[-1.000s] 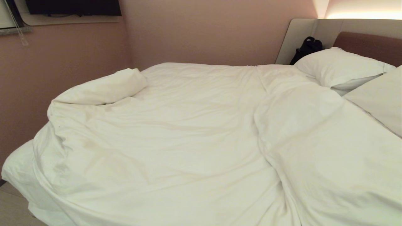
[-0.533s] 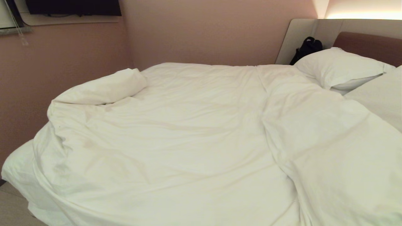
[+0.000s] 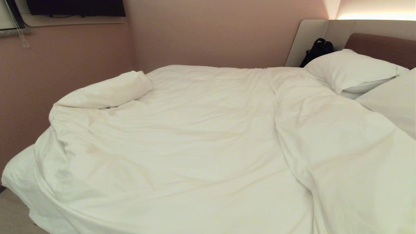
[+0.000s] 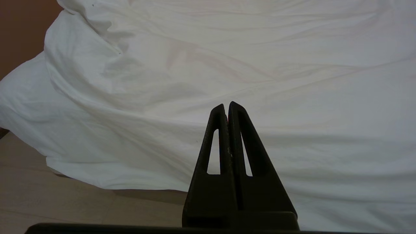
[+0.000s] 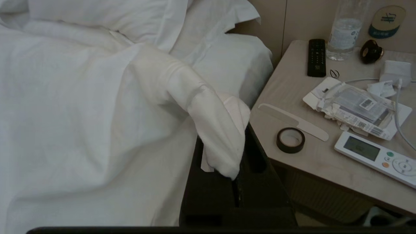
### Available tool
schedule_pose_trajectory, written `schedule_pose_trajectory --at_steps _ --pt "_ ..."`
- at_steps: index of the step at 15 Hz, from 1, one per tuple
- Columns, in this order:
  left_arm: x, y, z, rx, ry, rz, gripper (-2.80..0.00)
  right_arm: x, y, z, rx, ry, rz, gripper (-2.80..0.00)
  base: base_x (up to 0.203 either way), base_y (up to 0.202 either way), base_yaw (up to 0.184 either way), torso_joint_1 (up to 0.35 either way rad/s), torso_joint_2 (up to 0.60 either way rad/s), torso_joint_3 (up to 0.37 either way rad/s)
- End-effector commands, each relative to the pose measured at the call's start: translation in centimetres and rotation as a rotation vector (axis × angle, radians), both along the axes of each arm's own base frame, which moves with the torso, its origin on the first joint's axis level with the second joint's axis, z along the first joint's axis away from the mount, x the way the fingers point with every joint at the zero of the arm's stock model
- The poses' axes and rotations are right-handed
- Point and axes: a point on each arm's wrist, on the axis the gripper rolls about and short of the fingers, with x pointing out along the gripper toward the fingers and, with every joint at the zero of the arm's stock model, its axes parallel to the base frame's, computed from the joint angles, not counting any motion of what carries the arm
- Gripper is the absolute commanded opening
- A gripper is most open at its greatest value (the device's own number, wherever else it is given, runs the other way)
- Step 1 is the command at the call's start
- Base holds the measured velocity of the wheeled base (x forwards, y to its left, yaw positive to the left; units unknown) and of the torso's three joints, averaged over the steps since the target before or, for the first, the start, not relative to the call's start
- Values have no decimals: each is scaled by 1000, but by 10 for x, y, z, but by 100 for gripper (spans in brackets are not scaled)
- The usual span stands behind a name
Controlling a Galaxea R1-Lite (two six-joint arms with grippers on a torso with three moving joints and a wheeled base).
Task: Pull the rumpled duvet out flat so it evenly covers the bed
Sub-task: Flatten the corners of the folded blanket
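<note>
A thick, puffy white duvet (image 3: 201, 146) lies rumpled across the wide low bed (image 3: 380, 45) with its padded beige-and-brown headboard. In the head view the quilt covers most of the mattress, with a long raised fold running from the far edge toward the near right side, and one corner rolled back on itself at the far left near the pink wall (image 3: 65, 74). At the near left its edge hangs over the side of the bed toward the pale floor (image 4: 48, 201). Two plump white pillows (image 3: 354, 70) lean at the head end, with a black bag (image 3: 318, 48) standing behind them against the headboard panel.

The right gripper (image 5: 235, 169) is beside the bed at the head end, its black fingers pressed together on a bunched corner of the duvet, which drapes over the fingertips and stretches back toward the quilt in a taut ridge. Just beside it stands a beige bedside counter (image 5: 312, 156) carrying a roll of dark tape (image 5: 290, 139), a black remote control (image 5: 316, 57), a clear water bottle (image 5: 344, 32), a white remote with a screen (image 5: 377, 156) and a crumpled packet of paper and plastic (image 5: 357, 109).

The left gripper (image 4: 227, 107) hangs above the near edge of the duvet, its black fingers pressed together on nothing and apart from the cloth.
</note>
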Motion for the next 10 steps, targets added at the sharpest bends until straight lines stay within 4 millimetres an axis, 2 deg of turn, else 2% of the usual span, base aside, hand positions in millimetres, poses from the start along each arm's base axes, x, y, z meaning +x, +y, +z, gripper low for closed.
schedule_pose_trajectory --at_steps 1,10 --pt "0 0 0 1 -2 0 -280 1 -2 -5 13 18 0 -280 0 0 0 0 0 0" --pt "0 0 0 1 0 0 -280 6 -8 -21 55 85 -62 -280 0 0 0 0 0 0"
